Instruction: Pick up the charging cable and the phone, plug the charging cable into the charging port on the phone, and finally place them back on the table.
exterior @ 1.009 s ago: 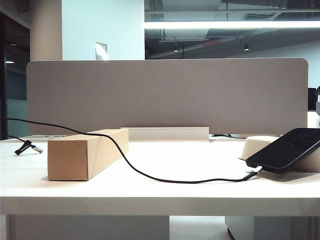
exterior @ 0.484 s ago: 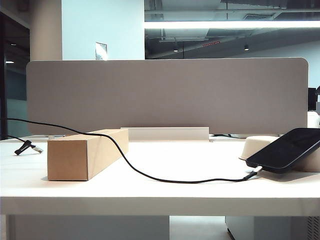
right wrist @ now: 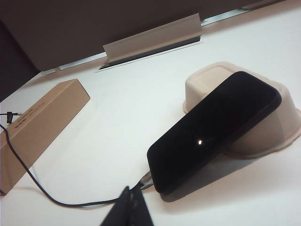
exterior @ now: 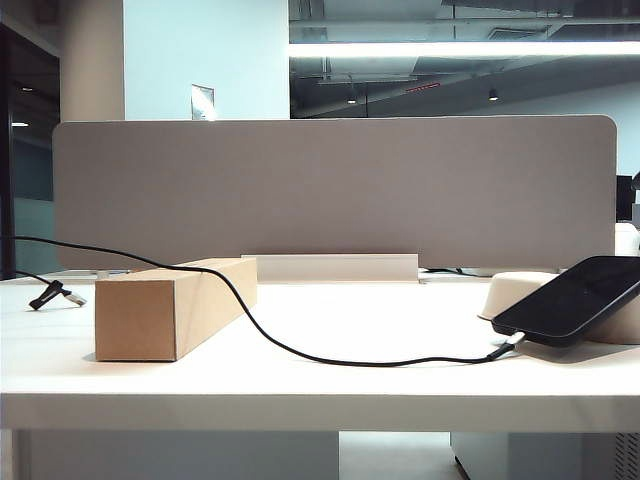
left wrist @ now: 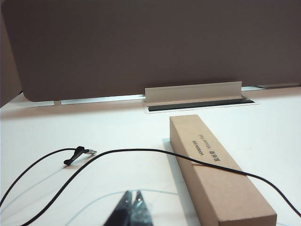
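The black phone point(exterior: 575, 298) point(right wrist: 216, 127) leans screen-up on a cream moulded tray point(exterior: 510, 290) point(right wrist: 211, 77) at the right of the white table point(exterior: 350, 320). The black charging cable point(exterior: 330, 360) point(left wrist: 141, 150) point(right wrist: 56, 201) runs from the left, over the cardboard box, across the table. Its silvery plug point(exterior: 510, 343) point(right wrist: 146, 179) meets the phone's low short edge, where the charging port is hidden. My left gripper point(left wrist: 133, 194) is shut and empty, hanging above the table near the box. My right gripper point(right wrist: 130, 189) is shut and empty, well back from the plug and above it. Neither gripper shows in the exterior view.
A long brown cardboard box point(exterior: 170, 310) point(left wrist: 211, 174) point(right wrist: 37, 127) lies left of centre. A second short cable end point(exterior: 55, 293) point(left wrist: 80, 153) rests at the far left. A grey divider panel point(exterior: 330, 190) with a metal rail point(exterior: 335, 267) closes the table's back.
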`<state>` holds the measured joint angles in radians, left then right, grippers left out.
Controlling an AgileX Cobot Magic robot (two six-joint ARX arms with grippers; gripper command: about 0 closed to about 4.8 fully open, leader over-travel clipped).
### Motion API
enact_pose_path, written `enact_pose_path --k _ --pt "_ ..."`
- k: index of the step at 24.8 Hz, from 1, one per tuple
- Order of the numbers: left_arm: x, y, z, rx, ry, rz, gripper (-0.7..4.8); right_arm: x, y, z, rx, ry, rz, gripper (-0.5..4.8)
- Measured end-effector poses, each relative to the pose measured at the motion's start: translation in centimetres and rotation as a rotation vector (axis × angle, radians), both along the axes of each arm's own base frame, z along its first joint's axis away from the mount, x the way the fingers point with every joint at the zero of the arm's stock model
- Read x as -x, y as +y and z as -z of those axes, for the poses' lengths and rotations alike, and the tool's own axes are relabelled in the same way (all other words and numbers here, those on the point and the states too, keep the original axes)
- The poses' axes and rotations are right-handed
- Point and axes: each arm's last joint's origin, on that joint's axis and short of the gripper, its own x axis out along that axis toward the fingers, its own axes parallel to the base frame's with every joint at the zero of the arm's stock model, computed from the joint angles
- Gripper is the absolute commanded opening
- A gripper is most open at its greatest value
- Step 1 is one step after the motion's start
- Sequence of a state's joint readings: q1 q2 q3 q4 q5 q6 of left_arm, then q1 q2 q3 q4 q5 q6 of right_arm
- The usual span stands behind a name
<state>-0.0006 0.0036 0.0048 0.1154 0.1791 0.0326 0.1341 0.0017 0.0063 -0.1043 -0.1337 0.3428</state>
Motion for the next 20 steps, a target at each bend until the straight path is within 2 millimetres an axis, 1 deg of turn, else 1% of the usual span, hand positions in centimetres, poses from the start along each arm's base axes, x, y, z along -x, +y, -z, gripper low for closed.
enact_pose_path --k 6,9,12,15,20 --pt "0.00 0.00 0.00 0.000 0.000 0.000 -0.06 -0.02 -0.04 -0.06 0.039 -0.016 0.016 -0.03" --pt "0.00 0.00 0.00 0.000 0.000 0.000 -0.06 -0.08 -0.22 -0.38 0.081 -0.059 0.076 -0.03" --pt "0.00 0.00 0.00 0.000 0.000 0.000 -0.06 -0.11 -0.39 -0.38 0.132 -0.066 0.131 -0.03" --pt "0.00 0.00 0.00 0.000 0.000 0.000 -0.06 -0.11 -0.42 -0.38 0.175 -0.074 0.138 -0.01" --pt "0.00 0.00 0.00 0.000 0.000 0.000 -0.06 -0.11 -0.41 -0.37 0.180 -0.074 0.136 -0.01"
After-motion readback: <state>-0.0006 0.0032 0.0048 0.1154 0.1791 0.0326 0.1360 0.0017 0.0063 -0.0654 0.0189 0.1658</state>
